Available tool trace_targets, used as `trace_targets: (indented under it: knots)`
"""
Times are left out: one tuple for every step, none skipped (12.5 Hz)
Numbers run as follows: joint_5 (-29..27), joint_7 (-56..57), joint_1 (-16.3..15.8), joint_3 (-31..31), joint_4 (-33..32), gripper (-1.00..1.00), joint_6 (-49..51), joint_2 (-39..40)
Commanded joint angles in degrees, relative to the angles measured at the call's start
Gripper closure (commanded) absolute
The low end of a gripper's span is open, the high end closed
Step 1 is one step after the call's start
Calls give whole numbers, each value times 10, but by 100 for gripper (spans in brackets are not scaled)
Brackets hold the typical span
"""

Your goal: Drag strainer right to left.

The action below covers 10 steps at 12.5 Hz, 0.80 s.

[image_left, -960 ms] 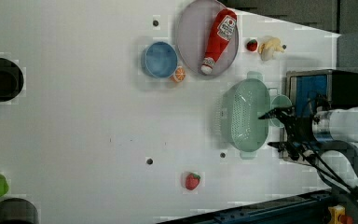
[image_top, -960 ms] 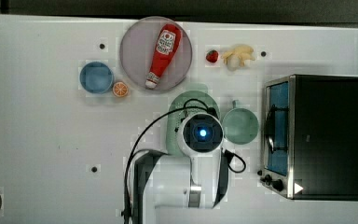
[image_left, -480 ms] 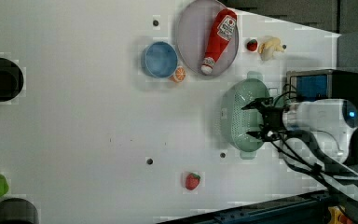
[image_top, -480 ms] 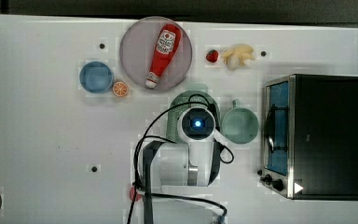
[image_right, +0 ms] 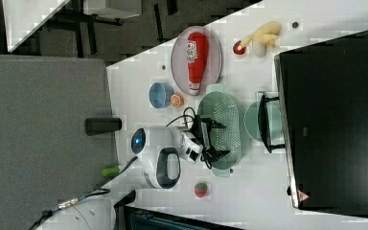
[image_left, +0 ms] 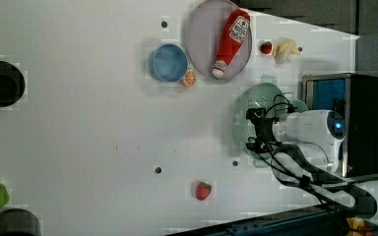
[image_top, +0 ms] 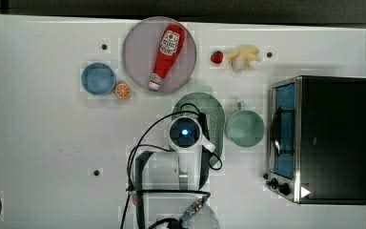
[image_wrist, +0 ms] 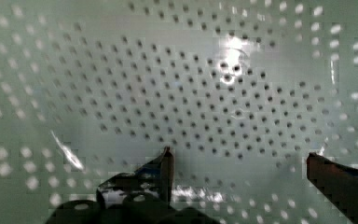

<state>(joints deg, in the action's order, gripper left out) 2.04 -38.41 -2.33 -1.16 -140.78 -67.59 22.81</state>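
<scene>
Your gripper (image_right: 216, 140) hangs over the strainer (image_right: 223, 125), fingers (image_wrist: 165, 161) spread wide and holding nothing, the holed floor right under the tips; probably set to hook inside and drag. The strainer sits between the cup (image_top: 244, 128) and plate (image_top: 138, 52). Since a second ago you've come down over its bowl.

Count of things on the bench (image_top: 38, 143)

There was one strainer (image_top: 209, 107), one cup (image_top: 244, 128), one blue bowl (image_top: 98, 78), one plate (image_top: 138, 52), one ketchup bottle (image_top: 167, 55), two strawberries (image_top: 217, 57) (image_left: 203, 190), one orange slice (image_top: 122, 90), one toaster oven (image_top: 333, 138) and one pincer (image_right: 215, 139).
</scene>
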Motion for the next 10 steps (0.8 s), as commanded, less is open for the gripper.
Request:
trace_targets:
  knots:
    - [-6,-68,-15,23,8,-100,-5,-26]
    - [-6,-71,-23,26,10,-100,-6,-26]
    - [-7,-77,-31,30,11,-100,-5,-26]
    - [-7,-86,-39,32,11,-100,-3,-26]
    - [-7,-100,-49,36,12,-100,-4,-25]
    - [-7,-125,-60,40,12,-100,-1,-25]
    - [-7,-147,-71,44,12,-100,0,-24]
    - [-7,-164,-83,48,13,-100,0,-23]
    - [-7,-180,-96,52,15,-100,0,-21]
    - [-7,-194,-107,55,18,-100,0,-19]
